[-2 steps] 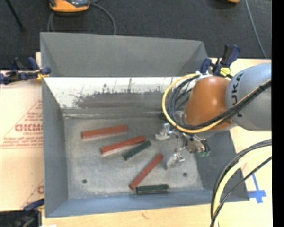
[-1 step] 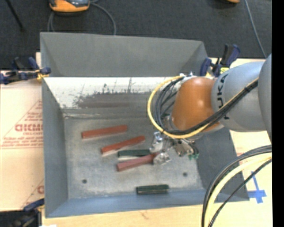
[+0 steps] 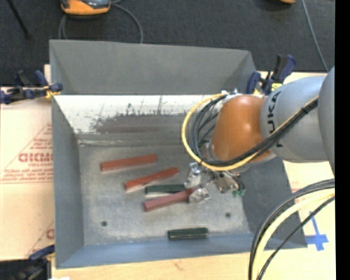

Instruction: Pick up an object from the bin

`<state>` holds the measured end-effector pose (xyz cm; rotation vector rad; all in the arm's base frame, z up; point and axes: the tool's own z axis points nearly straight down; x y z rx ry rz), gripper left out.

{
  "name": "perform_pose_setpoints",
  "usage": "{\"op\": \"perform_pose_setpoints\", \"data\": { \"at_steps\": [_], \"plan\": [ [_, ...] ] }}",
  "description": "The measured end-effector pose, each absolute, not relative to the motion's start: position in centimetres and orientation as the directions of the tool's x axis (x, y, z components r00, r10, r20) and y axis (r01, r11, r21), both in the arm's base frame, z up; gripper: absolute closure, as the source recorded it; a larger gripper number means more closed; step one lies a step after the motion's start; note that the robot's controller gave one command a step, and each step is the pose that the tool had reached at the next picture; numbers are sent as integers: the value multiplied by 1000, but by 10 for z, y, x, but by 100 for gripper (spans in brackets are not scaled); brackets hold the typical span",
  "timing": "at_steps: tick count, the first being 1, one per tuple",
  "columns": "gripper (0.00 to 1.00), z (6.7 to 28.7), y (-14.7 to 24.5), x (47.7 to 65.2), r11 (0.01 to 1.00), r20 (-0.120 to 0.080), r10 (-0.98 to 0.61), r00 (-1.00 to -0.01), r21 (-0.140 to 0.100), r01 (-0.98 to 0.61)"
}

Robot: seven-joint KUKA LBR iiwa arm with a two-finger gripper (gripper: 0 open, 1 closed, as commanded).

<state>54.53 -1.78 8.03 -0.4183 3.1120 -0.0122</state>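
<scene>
Five sticks lie on the floor of the grey bin (image 3: 67,179). The upper red stick (image 3: 129,163) and the middle red stick (image 3: 151,178) are to the left, and the far green stick (image 3: 188,233) is apart, near the front wall. The near green stick (image 3: 163,188) lies just beside the lowest red stick (image 3: 163,202), near the floor's middle. The gripper (image 3: 197,191) is low at their right ends. I cannot tell if it is open or closed.
</scene>
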Motion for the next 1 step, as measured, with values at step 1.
{"op": "perform_pose_setpoints", "data": {
  "at_steps": [1],
  "plan": [
    [100,211,-18,551,963,-5,-269,-963,-2,-269]
  ]
}}
